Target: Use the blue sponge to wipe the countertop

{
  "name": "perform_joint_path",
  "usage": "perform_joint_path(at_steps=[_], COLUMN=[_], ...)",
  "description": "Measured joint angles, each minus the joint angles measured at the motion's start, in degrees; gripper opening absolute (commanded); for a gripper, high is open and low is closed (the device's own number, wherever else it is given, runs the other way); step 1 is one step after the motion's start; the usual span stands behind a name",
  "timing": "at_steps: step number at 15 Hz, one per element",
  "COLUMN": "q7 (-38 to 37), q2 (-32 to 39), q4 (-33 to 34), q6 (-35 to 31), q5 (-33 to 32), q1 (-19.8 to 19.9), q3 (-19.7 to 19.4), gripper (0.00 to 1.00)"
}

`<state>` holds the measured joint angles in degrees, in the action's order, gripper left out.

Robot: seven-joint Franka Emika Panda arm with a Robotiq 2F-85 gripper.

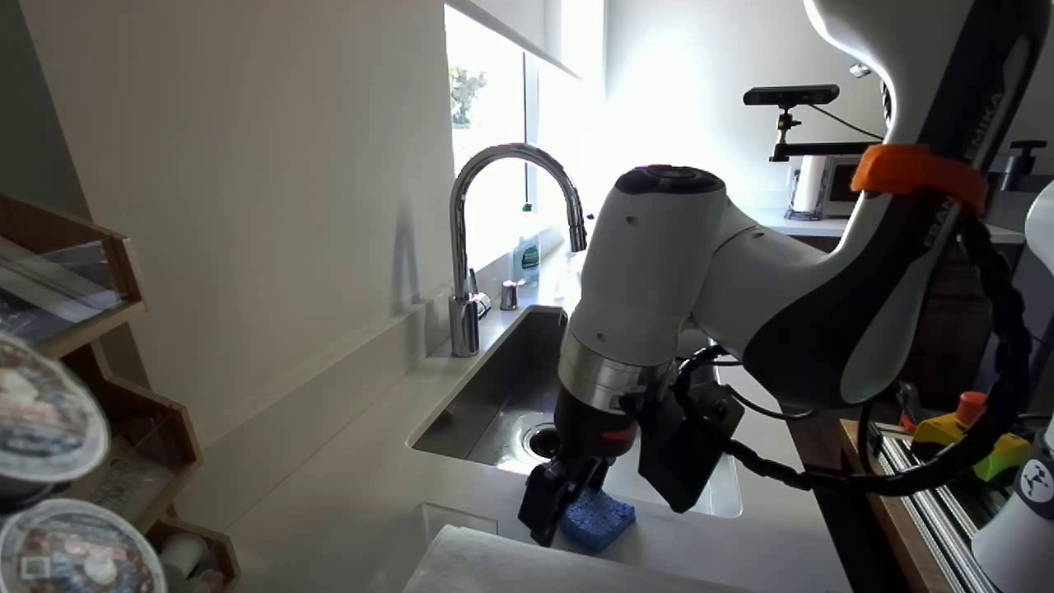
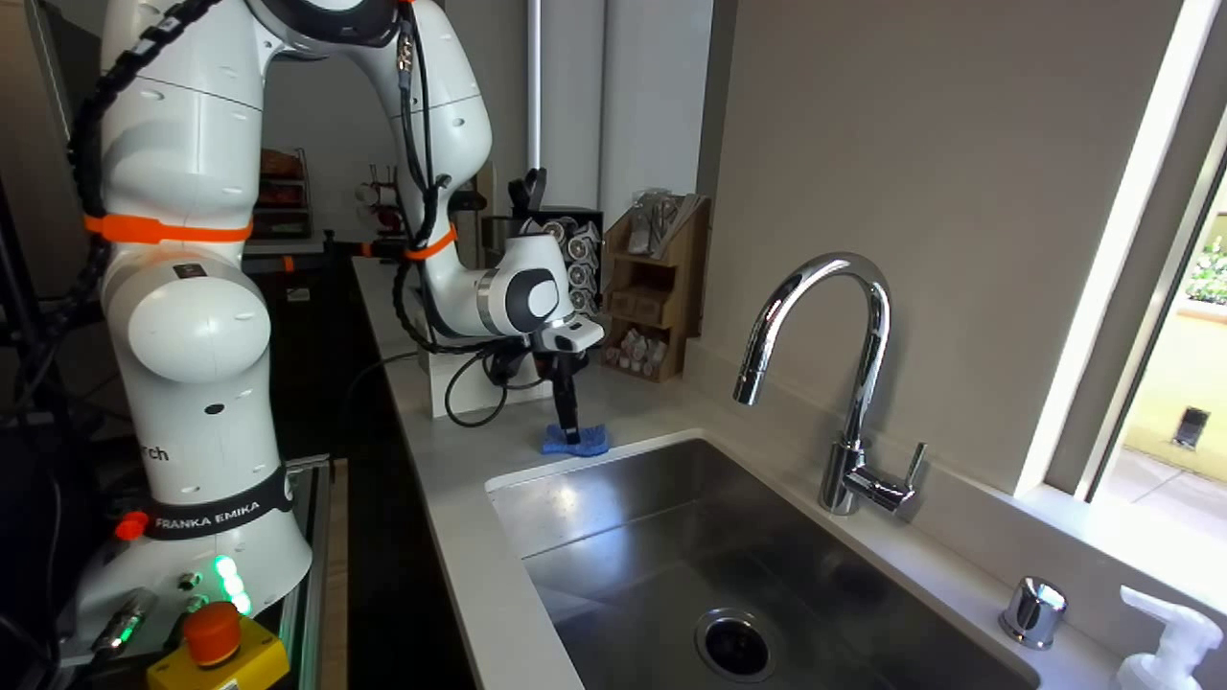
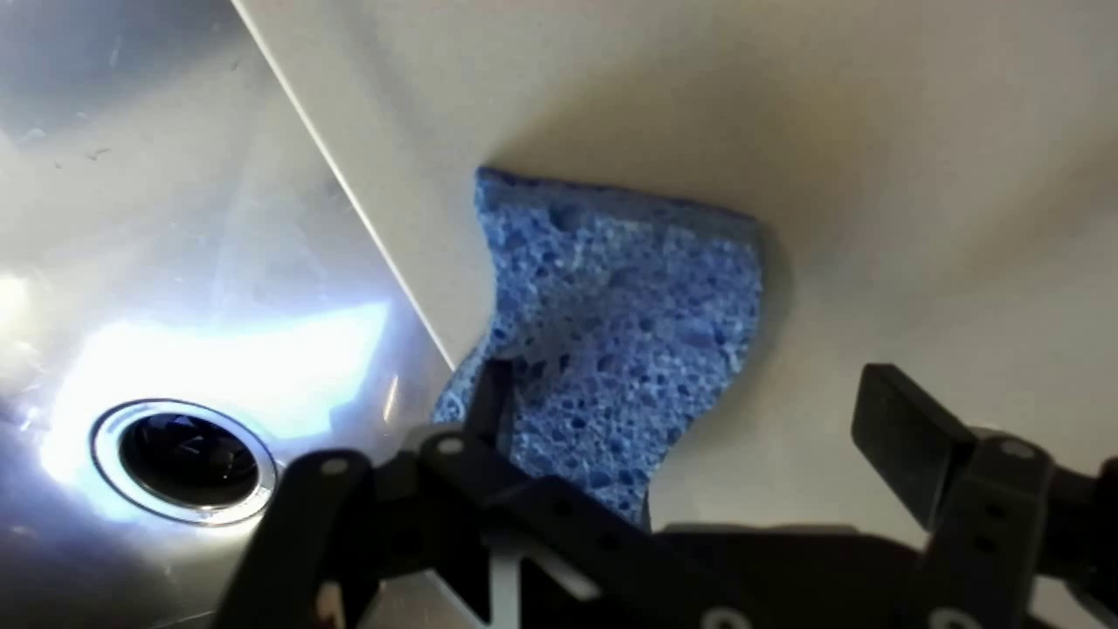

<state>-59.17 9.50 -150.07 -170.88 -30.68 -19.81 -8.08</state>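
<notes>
Your end effector [image 3: 690, 397] has its two fingers spread wide apart. In the wrist view, one finger [image 3: 491, 409] stands over the eight-o'clock part of the blue sponge [image 3: 646, 341]; you cannot tell from here whether it presses. The opposite finger [image 3: 917, 445] sits between three and four o'clock from the sponge, apart from it, over the worktop [image 3: 943, 218].

The sponge lies on the worktop, its sides curving. In both exterior views you find it at the end effector's tips, just beside the end of the steel sink [image 2: 623, 498]. In the wrist view the sink's edge slants towards the sponge from between ten and eleven o'clock, and the drain [image 3: 262, 476] shows between eight and nine.

Further out, in an exterior view, count your clock from the sponge. The tap [image 2: 867, 383] rises between two and three o'clock; a metal cap [image 2: 1033, 611] and a white pump bottle [image 2: 1179, 632] stand between three and four. Round pods [image 2: 582, 273] are stacked at twelve, with a wooden rack [image 2: 690, 307] at one. Your arm [image 2: 455, 120] bends over at eleven, and at eight you have a yellow box [image 2: 251, 663] with a red button [image 2: 213, 631] on top.
</notes>
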Motion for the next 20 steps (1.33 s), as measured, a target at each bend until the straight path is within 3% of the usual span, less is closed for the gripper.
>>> perform_joint_path(at_steps=[8, 20], q7=[-0.24, -0.34], q2=[-2.59, -4.30], q4=[-0.74, -3.31], q6=[0.16, 4.21], q5=[-0.53, 0.84], q1=[0.00, 0.31], q3=[-2.44, -2.93], gripper=[1.00, 1.00])
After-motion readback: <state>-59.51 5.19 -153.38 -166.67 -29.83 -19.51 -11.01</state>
